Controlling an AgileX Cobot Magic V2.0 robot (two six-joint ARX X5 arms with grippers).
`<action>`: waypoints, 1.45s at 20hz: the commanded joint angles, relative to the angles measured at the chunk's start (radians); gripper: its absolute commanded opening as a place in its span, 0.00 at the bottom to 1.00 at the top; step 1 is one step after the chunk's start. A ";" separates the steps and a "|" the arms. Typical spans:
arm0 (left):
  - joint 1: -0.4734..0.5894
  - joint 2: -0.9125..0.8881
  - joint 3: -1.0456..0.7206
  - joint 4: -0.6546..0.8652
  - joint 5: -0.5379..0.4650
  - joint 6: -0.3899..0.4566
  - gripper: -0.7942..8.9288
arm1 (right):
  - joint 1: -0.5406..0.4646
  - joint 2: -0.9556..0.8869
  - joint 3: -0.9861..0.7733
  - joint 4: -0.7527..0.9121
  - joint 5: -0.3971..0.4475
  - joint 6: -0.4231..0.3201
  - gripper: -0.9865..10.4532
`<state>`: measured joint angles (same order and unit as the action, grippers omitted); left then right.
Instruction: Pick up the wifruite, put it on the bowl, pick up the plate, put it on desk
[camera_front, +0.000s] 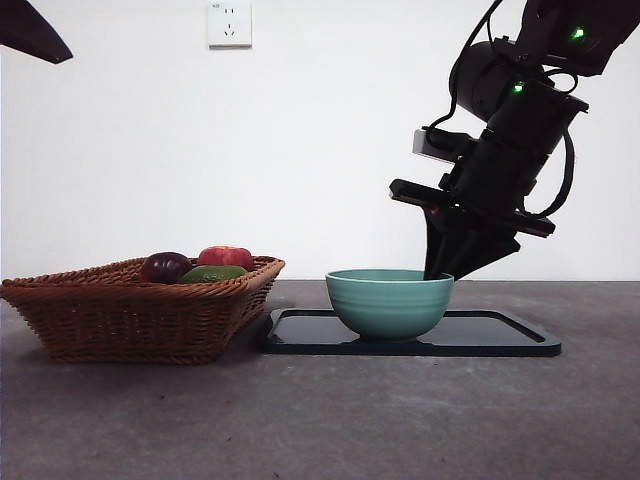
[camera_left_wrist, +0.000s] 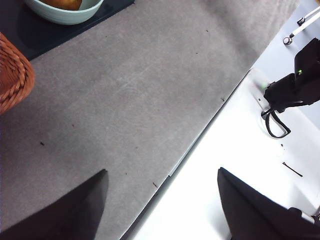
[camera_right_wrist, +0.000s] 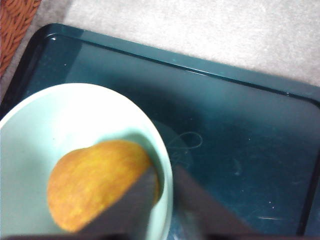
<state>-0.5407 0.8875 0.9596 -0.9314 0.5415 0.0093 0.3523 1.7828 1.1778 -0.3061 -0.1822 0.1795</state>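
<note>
The teal-green bowl (camera_front: 388, 300) (camera_right_wrist: 30, 140) stands on a black tray. Inside it lies an orange-brown fruit (camera_right_wrist: 95, 180), the wifruite, also showing in the left wrist view (camera_left_wrist: 62, 4). My right gripper (camera_front: 445, 270) (camera_right_wrist: 165, 172) reaches down at the bowl's right rim, one jaw inside next to the fruit and one outside, shut on the rim. My left gripper (camera_left_wrist: 162, 172) hangs open and holds nothing, over the desk's (camera_left_wrist: 125, 100) edge, away from the bowl (camera_left_wrist: 65, 17). The plate is out of view.
The flat black tray (camera_front: 500, 335) (camera_right_wrist: 240, 135) lies under the bowl. A wicker basket (camera_front: 130, 310) (camera_right_wrist: 15, 20) sits left of it with a dark red fruit (camera_front: 165, 267), a red apple (camera_front: 226, 256) and a green fruit (camera_front: 212, 273). Grey desk (camera_front: 320, 420) stretches in front.
</note>
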 joint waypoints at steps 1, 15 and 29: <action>-0.005 0.005 0.007 0.012 0.005 0.005 0.44 | 0.005 0.016 0.026 -0.002 0.000 -0.008 0.21; -0.005 0.005 0.007 0.043 0.005 0.008 0.44 | -0.007 -0.517 0.028 -0.373 -0.106 -0.043 0.23; -0.005 0.005 0.007 0.089 0.005 0.005 0.44 | 0.098 -0.921 -0.128 -0.654 -0.106 -0.075 0.23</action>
<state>-0.5407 0.8879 0.9596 -0.8524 0.5419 0.0093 0.4431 0.8581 1.0435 -0.9607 -0.2874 0.1024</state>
